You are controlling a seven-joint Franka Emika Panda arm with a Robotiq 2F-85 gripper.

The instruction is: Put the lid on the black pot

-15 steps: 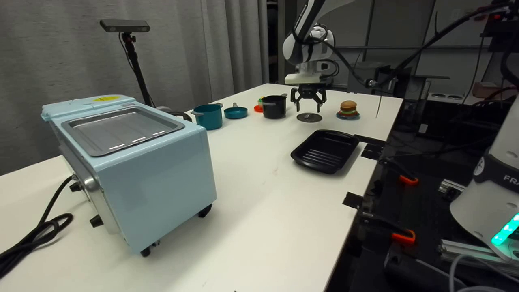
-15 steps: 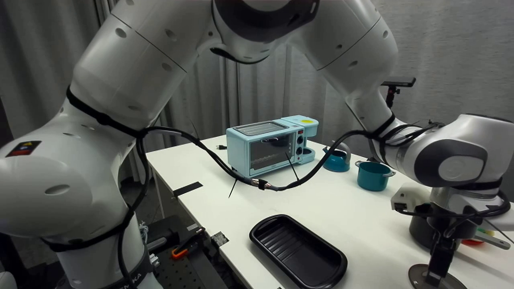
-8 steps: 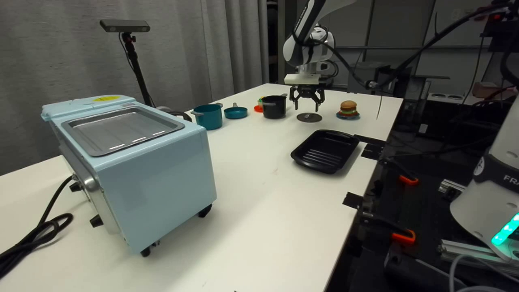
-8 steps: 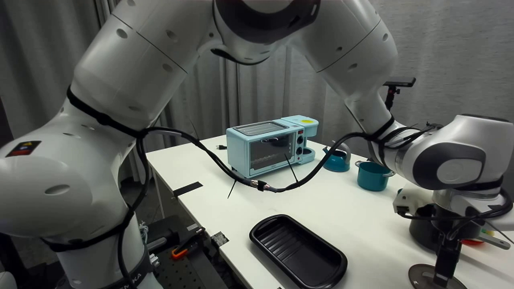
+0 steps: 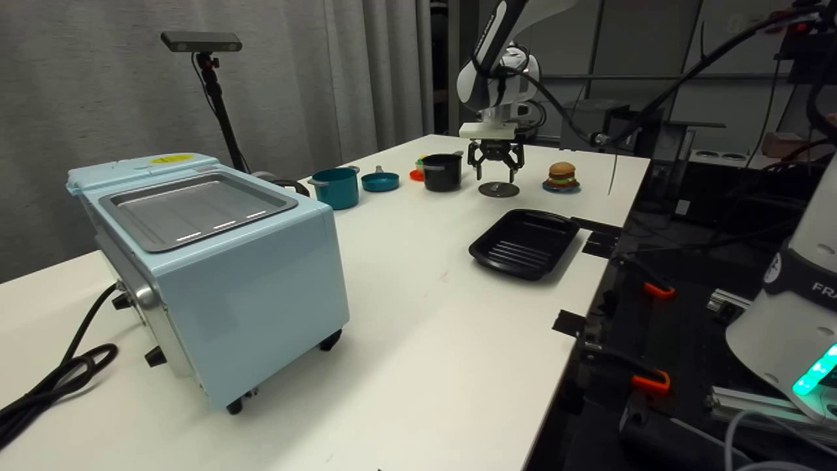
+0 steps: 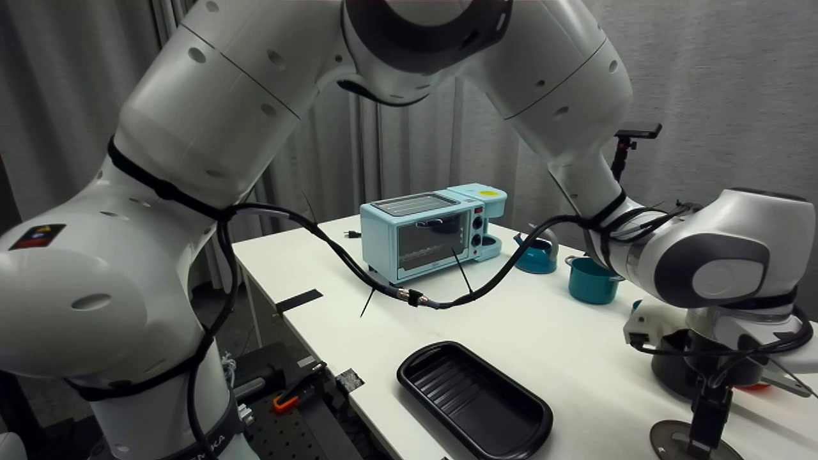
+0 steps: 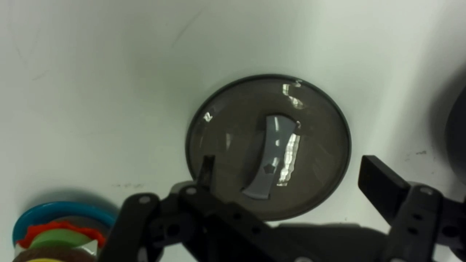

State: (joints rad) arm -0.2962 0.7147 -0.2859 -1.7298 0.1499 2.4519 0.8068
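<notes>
The lid [image 5: 499, 190] lies flat on the white table, dark and round with a grey arched handle [image 7: 273, 156] across its top in the wrist view. Just beyond it stands the black pot [image 5: 443, 173], uncovered as far as its rim shows; its edge enters the wrist view at the right [image 7: 459, 138], and in an exterior view the arm partly hides the pot [image 6: 671, 367]. Directly above the lid hovers my gripper [image 5: 495, 177], pointing down, fingers spread wide and nothing between them. In the wrist view the handle lies between the two fingertips, slightly left of centre.
A burger toy on a blue plate [image 5: 561, 177] sits beside the lid. Nearer the table edge is a black tray [image 5: 526, 243]. A teal pot [image 5: 337, 188], a teal pan [image 5: 380, 181], a teal kettle [image 6: 537, 257] and a light-blue toaster oven [image 6: 422, 233] also occupy the table.
My gripper has shifted slightly towards the black pot's side over the lid, then sunk a little in the last half second. The lid and the pot have stayed in place.
</notes>
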